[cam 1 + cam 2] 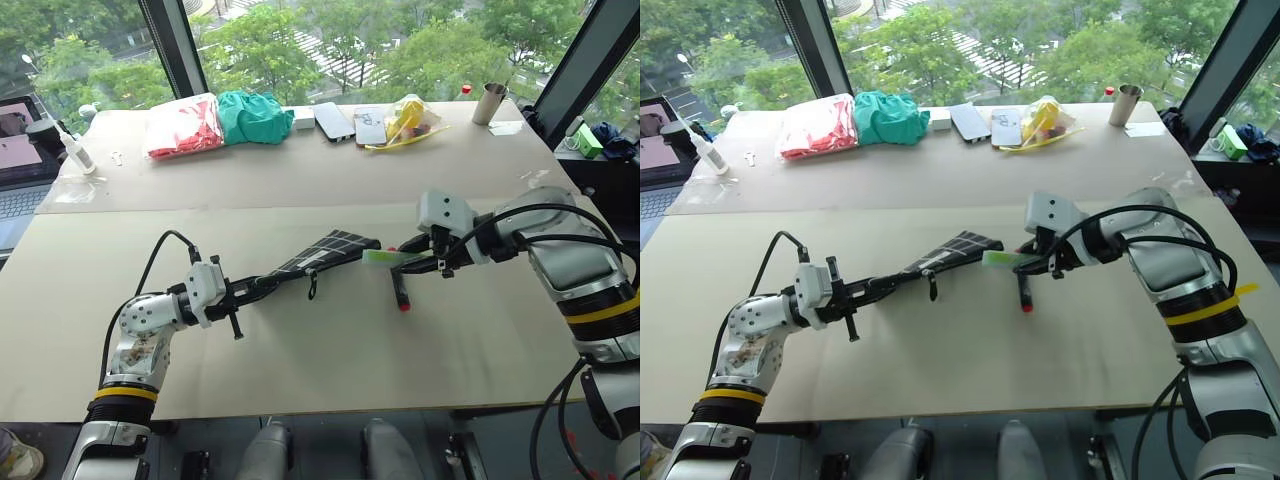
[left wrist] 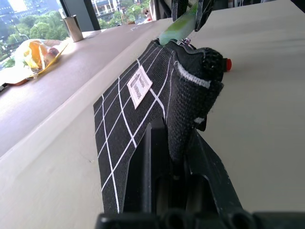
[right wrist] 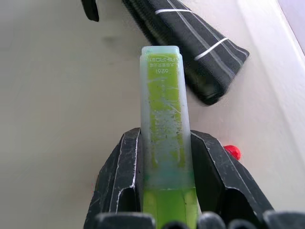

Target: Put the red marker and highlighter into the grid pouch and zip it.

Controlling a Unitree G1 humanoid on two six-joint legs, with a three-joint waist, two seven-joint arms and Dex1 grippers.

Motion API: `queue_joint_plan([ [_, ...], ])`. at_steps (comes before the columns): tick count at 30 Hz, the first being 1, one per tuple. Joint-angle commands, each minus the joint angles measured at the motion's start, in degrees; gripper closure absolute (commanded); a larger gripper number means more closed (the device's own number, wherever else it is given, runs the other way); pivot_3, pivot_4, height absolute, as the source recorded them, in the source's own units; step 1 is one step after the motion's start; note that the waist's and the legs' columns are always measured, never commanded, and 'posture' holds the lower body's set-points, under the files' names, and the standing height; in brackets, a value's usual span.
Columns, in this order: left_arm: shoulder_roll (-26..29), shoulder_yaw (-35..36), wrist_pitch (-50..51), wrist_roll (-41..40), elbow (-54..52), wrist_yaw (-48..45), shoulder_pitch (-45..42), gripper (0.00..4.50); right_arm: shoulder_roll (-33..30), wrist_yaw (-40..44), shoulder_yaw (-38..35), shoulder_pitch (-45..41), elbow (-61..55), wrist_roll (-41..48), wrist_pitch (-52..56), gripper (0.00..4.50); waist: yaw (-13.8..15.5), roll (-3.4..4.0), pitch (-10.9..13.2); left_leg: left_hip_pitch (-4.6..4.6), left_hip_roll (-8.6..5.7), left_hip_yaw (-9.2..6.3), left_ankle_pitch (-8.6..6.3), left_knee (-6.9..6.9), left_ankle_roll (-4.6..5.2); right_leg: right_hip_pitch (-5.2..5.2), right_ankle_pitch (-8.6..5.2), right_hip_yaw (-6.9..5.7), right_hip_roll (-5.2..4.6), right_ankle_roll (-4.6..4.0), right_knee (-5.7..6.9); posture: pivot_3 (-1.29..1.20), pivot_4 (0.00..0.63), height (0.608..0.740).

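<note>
Two grippers meet mid-table, bare beige tabletop all around. Left gripper, level, pinches the black white-gridded fabric pouch. Right gripper clamps the translucent lime-green highlighter beside its far end, above the slim red-tipped marker.

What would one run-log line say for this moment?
left gripper: shut on grid pouch, raised | right gripper: shut on highlighter, near pouch end | red marker: on table

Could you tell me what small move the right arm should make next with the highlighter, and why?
Probably ease the highlighter forward into the grid pouch. The right gripper is shut on it, its free end close to the pouch's near end, which the left gripper holds lifted off the table. The red marker lies on the table, so it likely goes after.
</note>
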Motion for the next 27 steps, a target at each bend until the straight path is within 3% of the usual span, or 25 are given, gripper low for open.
queue_joint_plan([
  [1,0.6,1.0,0.1,-1.0,-1.9,0.1,-0.4,4.5,0.6,-0.2,-1.4,-0.2,-3.4,2.1,3.3,3.46,-0.1,0.0,0.0,0.0,0.01,0.0,0.0,0.0,0.0,0.0,0.0,0.0,0.01,0.0,0.0,0.0,0.15,0.74],
  [27,0.2,0.5,0.0,-0.5,-2.6,0.4,0.2,4.5,0.8,1.3,-2.0,-3.0,0.7,2.4,5.3,3.46,0.0,0.0,0.0,0.0,-0.01,0.0,0.0,0.0,0.0,-0.01,0.0,0.0,-0.01,0.0,0.0,0.0,0.15,0.74],
])
